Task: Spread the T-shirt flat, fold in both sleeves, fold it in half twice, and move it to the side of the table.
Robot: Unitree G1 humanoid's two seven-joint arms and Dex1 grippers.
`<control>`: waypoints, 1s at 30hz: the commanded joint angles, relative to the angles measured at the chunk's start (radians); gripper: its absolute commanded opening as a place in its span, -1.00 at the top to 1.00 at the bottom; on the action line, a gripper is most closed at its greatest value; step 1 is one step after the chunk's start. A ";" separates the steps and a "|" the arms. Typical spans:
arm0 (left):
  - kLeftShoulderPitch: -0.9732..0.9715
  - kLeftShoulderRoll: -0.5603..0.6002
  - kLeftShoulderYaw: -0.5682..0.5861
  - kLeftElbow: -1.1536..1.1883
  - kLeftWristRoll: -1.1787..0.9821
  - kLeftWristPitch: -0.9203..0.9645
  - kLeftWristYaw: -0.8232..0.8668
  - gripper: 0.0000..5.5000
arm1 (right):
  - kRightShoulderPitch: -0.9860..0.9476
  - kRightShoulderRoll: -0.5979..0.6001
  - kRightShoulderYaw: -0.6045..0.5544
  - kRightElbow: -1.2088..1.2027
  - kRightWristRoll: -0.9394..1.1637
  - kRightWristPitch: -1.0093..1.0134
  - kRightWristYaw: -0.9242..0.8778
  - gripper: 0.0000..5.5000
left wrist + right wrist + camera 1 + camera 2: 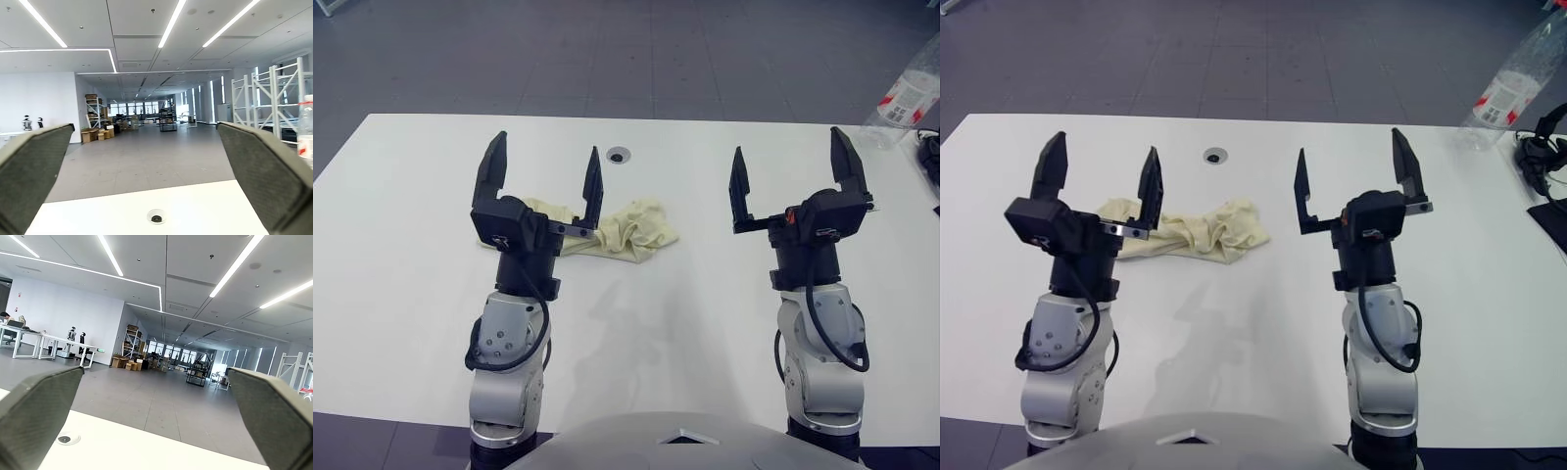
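Note:
A pale yellow T-shirt (631,230) lies crumpled in a small heap on the white table (411,196), left of the middle. My left gripper (546,176) is raised above the table just in front of the heap, open, fingers pointing up and nothing between them; part of the shirt is hidden behind it. On the right my right gripper (793,171) stands the same way, open and empty, well clear of the shirt. In both wrist views the fingers (29,171) (34,411) frame the room beyond the far table edge.
A round cable hole (619,155) sits in the table behind the shirt. A clear plastic bottle (1508,88) stands at the far right corner, with black cables (1538,157) beside it at the right edge. Bare tabletop spreads around both arms.

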 commanded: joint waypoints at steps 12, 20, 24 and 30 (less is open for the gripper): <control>0.053 0.015 -0.025 -0.016 0.071 0.000 0.021 -0.96 | -0.005 -0.007 0.020 -0.016 0.002 0.015 0.016 -0.96; -0.009 0.020 -0.013 0.087 0.042 0.065 -0.003 -0.96 | -0.021 0.009 0.023 0.002 -0.012 0.008 -0.003 -0.96; -0.103 0.124 0.055 0.160 0.045 0.140 -0.076 -0.96 | -0.030 0.018 0.012 0.033 -0.008 0.000 -0.019 -0.96; -0.246 0.513 0.079 0.563 0.355 0.108 -0.144 -0.96 | -0.055 0.021 0.007 0.081 -0.009 -0.021 -0.023 -0.96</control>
